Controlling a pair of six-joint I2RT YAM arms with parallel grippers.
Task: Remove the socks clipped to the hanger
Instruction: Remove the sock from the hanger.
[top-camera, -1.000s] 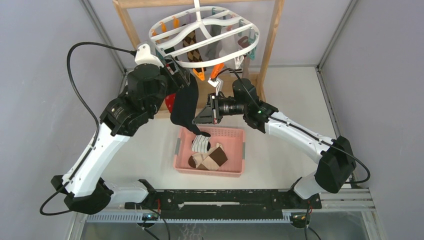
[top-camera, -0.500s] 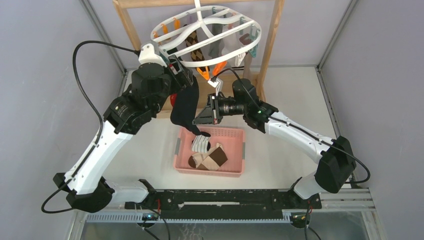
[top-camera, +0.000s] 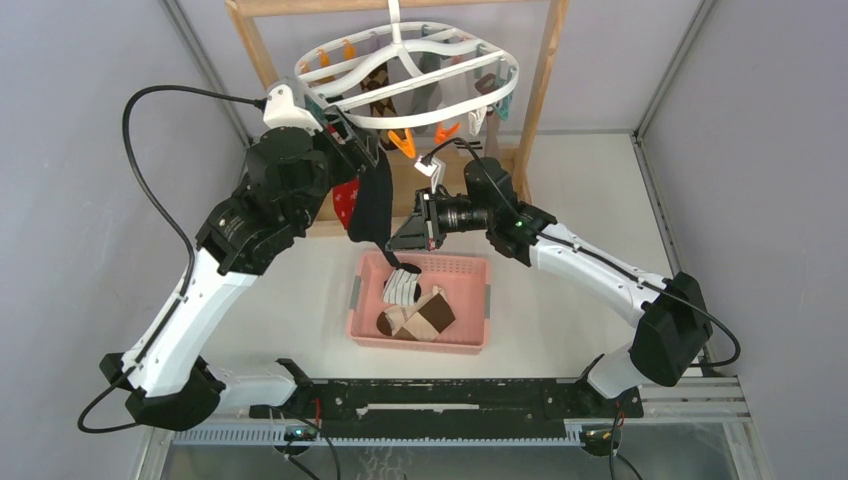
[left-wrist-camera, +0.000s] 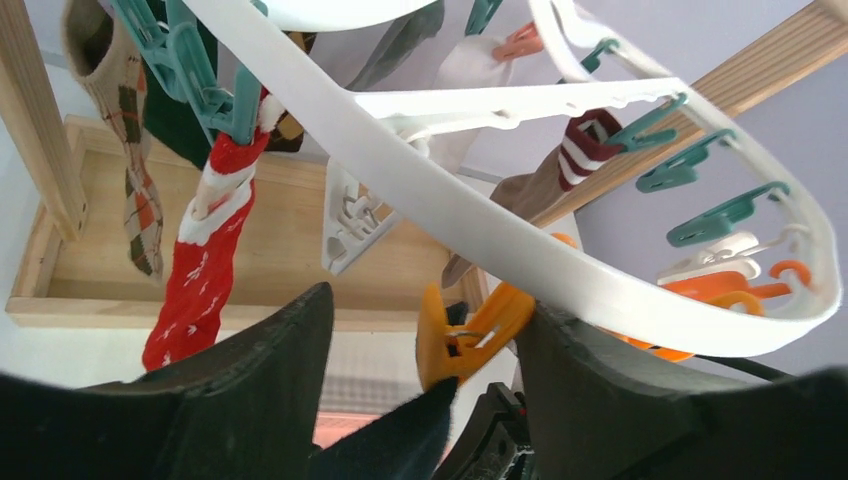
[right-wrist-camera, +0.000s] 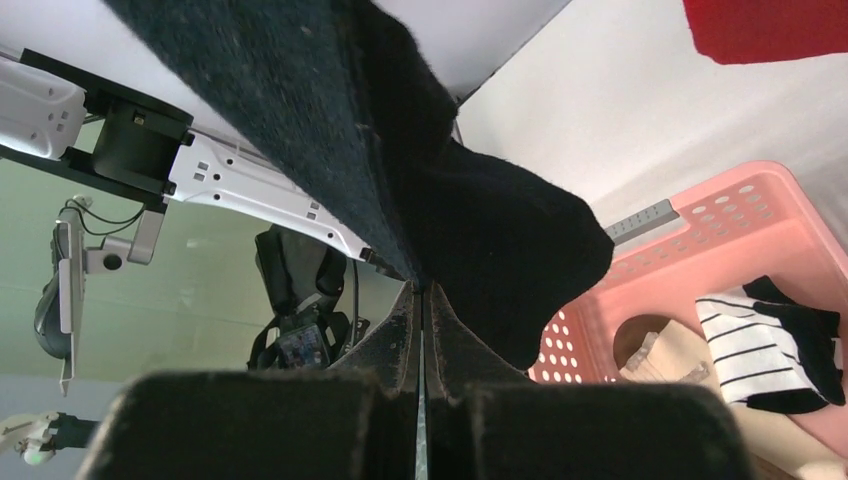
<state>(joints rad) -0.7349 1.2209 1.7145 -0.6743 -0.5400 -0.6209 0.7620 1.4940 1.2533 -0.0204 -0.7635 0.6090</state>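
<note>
Hanger (left-wrist-camera: 450, 215): white oval rack, tilted, hung above the surface (top-camera: 580, 180) from a wooden frame (top-camera: 545, 80).
Black sock (top-camera: 372, 210): long axis near vertical; upper end at an orange clip (left-wrist-camera: 465, 335), lower end pointing down at the far edge of the pink basket (top-camera: 470, 265).
Left hand (left-wrist-camera: 425, 305): fingers spread wide either side of the orange clip, gripping nothing.
Right hand (right-wrist-camera: 420, 290): pinched closed on the black sock's lower part.
Red patterned sock (left-wrist-camera: 190, 290): hangs vertically from a teal clip (left-wrist-camera: 215, 85).
Basket contents: striped sock (top-camera: 400, 290), beige-and-brown socks (top-camera: 418, 320).
</note>
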